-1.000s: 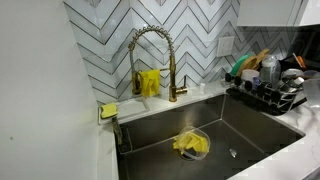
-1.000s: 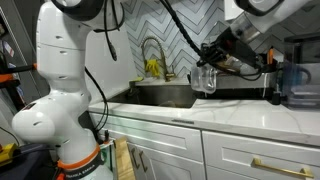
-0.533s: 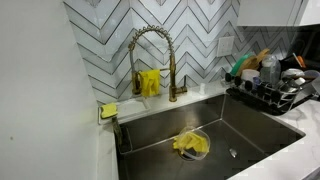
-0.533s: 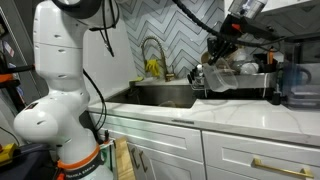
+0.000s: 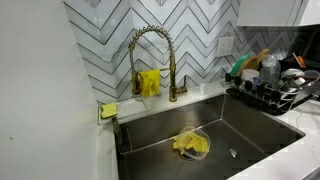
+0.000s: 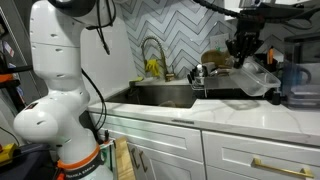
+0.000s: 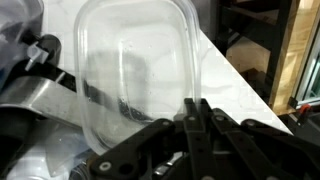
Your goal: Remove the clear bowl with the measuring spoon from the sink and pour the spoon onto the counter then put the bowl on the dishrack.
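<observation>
Change: my tool point(image 6: 243, 50) has carried the clear bowl point(image 6: 256, 82) right, from the edge of the sink point(image 6: 165, 95) to the far end of the dishrack point(image 5: 262, 97).
Meaning: racking looks close (I see no spoon inside).
Tool: clamped on the bowl's near rim.
Bowl: hangs tilted just below my tool, off the surface point(image 6: 230, 112).

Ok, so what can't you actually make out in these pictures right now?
- Measuring spoon: seen in no view; dark shapes seen through the clear bowl in the wrist view are too blurred to name.
- Whether the bowl touches the dishrack: too small in an exterior view.
- Gripper: not shown in the exterior view over the sink.
- Yellow item in the sink: too blurred to identify.
</observation>
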Controlling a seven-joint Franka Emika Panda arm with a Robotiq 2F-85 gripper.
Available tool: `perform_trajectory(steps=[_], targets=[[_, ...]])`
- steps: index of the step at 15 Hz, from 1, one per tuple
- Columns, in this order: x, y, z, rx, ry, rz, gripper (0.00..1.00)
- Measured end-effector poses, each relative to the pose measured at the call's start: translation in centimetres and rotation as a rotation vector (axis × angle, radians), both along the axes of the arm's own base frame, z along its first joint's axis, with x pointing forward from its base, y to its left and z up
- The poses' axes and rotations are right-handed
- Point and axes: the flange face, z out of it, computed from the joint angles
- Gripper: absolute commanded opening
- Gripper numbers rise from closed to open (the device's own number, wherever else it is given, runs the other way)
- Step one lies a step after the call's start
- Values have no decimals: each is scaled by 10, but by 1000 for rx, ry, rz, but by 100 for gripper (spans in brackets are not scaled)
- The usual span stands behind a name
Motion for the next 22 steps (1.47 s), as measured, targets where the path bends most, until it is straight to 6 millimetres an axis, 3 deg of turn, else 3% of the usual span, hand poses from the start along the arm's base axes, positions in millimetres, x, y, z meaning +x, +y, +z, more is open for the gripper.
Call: perform_trajectory(steps=[4, 7, 13, 22], targets=[[-10, -6, -6, -101, 11, -117, 2], [-16, -1, -21, -135, -25, -227, 2], [-35, 23, -72, -172, -24, -426, 2], [-50, 68, -97, -197, -5, -572, 2]])
